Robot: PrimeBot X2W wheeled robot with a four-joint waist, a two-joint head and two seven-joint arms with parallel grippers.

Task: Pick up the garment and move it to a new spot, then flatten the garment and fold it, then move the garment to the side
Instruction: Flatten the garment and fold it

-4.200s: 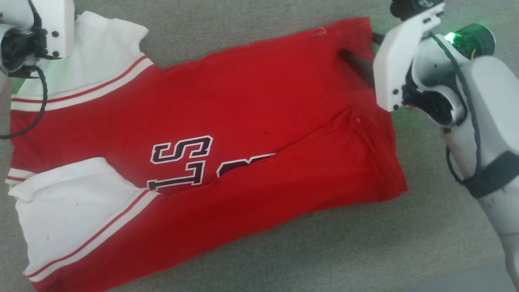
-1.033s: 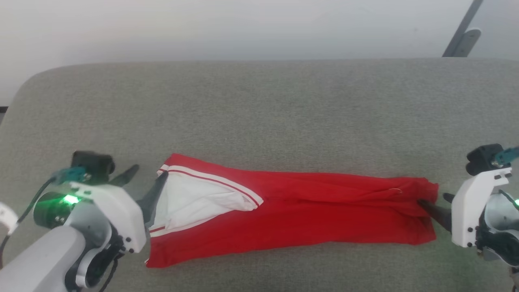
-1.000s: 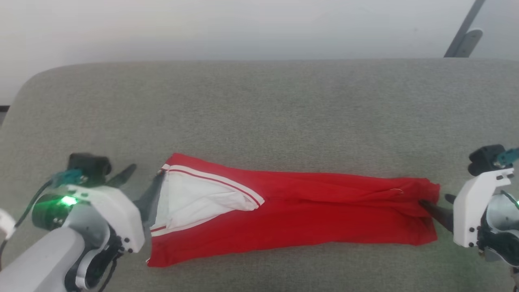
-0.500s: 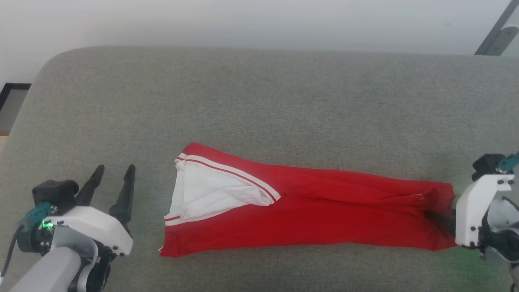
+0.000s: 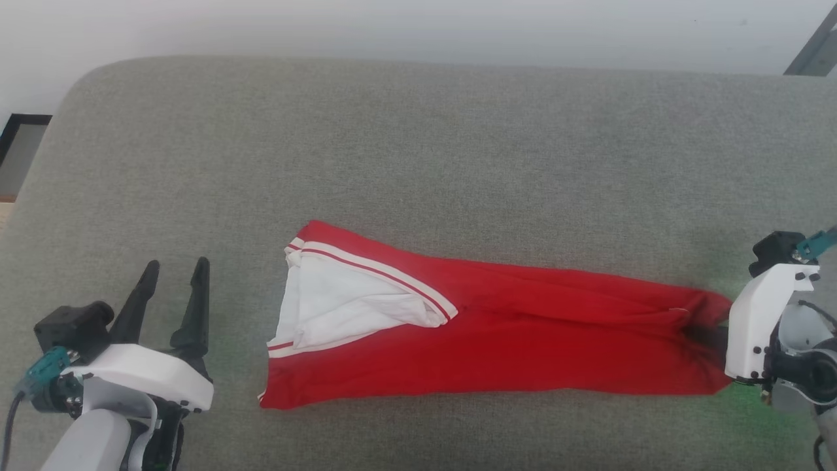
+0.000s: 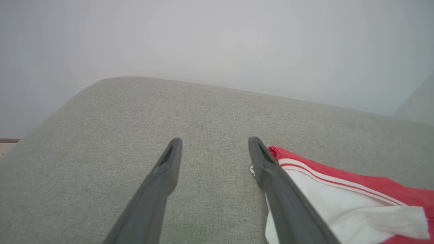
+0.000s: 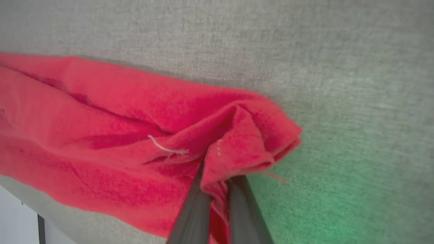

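Note:
The garment [image 5: 523, 333] lies folded into a long red band across the grey cushion, with a white panel [image 5: 340, 314] and striped trim at its left end; no lettering shows. My left gripper [image 5: 176, 265] stands open to the left of that end, apart from the cloth. In the left wrist view the open gripper [image 6: 214, 140] has bare cushion between its fingers, and the garment [image 6: 342, 200] lies just beside the right finger. My right gripper [image 5: 709, 337] is shut on the band's right end. The right wrist view shows this gripper [image 7: 217, 173] pinching a bunched red fold of the garment [image 7: 118, 118].
The grey cushion [image 5: 418, 150] stretches wide beyond the garment, ending at a pale wall. Its left corner is rounded, with a dark frame [image 5: 16, 140] on the floor past it. A dark slanted bar [image 5: 814, 46] stands at the top right.
The jersey, spread wide before, is now a narrow band. My left gripper has let go of its left end and drawn back, open. The right gripper has shut on the right end. The camera has shifted.

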